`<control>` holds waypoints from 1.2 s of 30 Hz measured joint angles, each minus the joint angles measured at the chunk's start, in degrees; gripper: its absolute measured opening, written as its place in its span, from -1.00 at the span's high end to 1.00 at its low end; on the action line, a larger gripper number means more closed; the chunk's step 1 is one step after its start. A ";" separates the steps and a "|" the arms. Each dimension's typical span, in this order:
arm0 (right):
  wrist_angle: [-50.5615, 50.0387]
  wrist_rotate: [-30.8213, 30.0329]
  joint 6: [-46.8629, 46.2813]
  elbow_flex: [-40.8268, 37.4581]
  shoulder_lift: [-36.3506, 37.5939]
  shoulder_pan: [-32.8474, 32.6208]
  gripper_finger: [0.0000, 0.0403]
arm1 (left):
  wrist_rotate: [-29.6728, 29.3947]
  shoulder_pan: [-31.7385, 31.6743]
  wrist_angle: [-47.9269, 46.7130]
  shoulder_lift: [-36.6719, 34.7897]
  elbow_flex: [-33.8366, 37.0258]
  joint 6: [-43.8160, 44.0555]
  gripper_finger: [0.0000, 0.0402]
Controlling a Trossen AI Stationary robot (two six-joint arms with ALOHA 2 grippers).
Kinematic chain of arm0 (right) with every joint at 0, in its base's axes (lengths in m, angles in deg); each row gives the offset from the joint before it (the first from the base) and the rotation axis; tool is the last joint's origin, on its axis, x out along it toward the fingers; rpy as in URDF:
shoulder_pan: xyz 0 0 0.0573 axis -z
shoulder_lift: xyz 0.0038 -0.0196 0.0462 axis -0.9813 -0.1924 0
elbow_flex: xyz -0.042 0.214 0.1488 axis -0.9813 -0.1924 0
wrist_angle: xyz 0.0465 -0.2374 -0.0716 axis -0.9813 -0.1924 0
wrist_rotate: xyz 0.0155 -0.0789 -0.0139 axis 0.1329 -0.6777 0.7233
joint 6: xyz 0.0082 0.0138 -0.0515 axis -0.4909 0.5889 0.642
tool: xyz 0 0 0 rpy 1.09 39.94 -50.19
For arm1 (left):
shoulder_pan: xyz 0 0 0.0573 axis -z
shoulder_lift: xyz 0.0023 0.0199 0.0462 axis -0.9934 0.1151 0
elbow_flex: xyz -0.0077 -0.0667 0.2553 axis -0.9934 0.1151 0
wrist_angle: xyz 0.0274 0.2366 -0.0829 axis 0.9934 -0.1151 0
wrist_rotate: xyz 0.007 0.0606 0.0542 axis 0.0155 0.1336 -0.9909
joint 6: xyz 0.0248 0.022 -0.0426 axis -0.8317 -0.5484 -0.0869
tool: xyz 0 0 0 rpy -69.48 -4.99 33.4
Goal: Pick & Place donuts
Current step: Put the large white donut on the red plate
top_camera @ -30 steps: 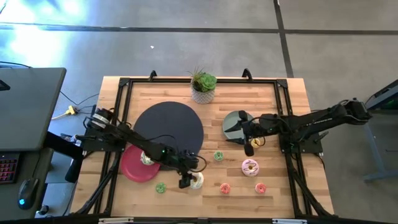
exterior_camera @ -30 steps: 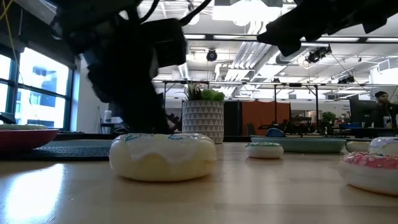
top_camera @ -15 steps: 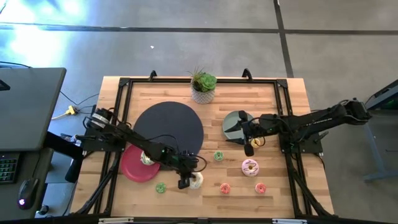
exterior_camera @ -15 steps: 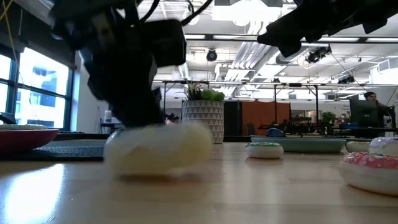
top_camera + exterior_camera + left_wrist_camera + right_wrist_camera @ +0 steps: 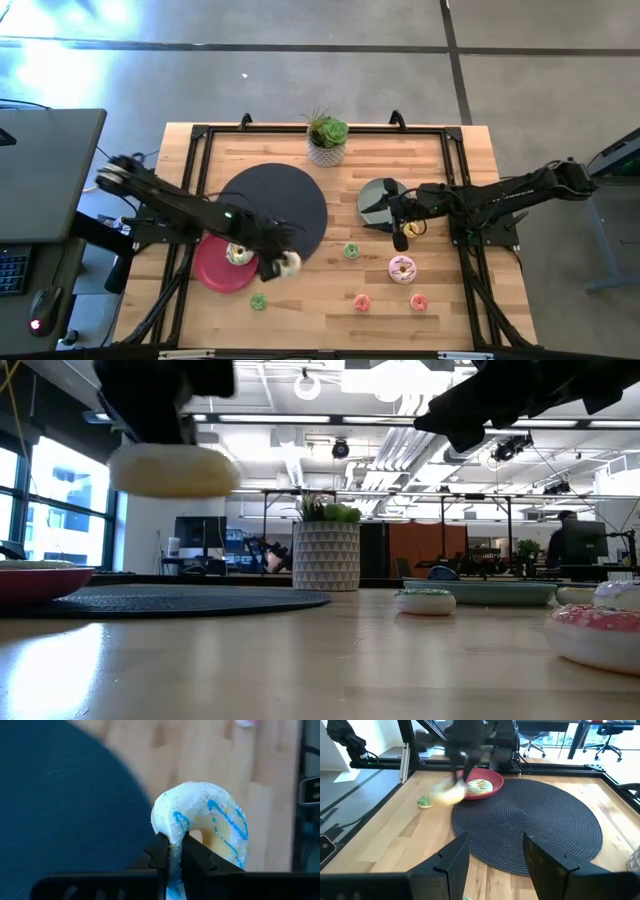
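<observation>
A white-iced donut (image 5: 289, 262) with blue drizzle (image 5: 220, 827) hangs in the air with my left gripper (image 5: 272, 264) shut on it, between the pink plate (image 5: 208, 270) and the dark round mat (image 5: 272, 205). Another iced donut (image 5: 237, 253) lies on the pink plate. On the table lie a pink-iced donut (image 5: 402, 268) and mini donuts: green (image 5: 351, 250), green (image 5: 258, 300), and two pinkish ones (image 5: 361, 301) (image 5: 419, 301). My right gripper (image 5: 400, 236) hovers open by the grey-green plate (image 5: 372, 203). My left gripper pinches one side of the donut's ring (image 5: 175, 837) between its two fingers, one finger (image 5: 193, 856) on the hole's side and the other on the outer side. The soft ring is squeezed thin there. The donut (image 5: 172, 468) hangs about level under the gripper, clear of the table.
A potted plant (image 5: 327, 138) stands at the far edge behind the mat. A dark frame runs along the table's edges (image 5: 200, 170). Bare wood lies along the near edge between the mini donuts.
My left gripper has shut on the white-iced donut near the front edge, lifted it clear of the table and carried it up and toward the table's far left, toward the pink plate.
</observation>
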 joint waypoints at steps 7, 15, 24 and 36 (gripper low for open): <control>0.02 -0.01 0.04 0.00 0.00 0.00 0.14 | -10.22 0.11 -18.59 -13.73 1.34 8.37 0.89; -0.06 -0.07 0.17 0.00 0.00 0.00 0.14 | -9.06 1.48 -21.63 -24.68 15.13 22.67 0.89; -0.10 -0.11 0.17 0.00 0.00 0.00 0.14 | -5.89 8.83 -27.82 -29.86 20.57 32.55 0.89; -0.10 -0.09 0.17 0.00 0.00 0.00 0.14 | -5.20 18.12 -28.94 -31.36 20.57 36.37 0.89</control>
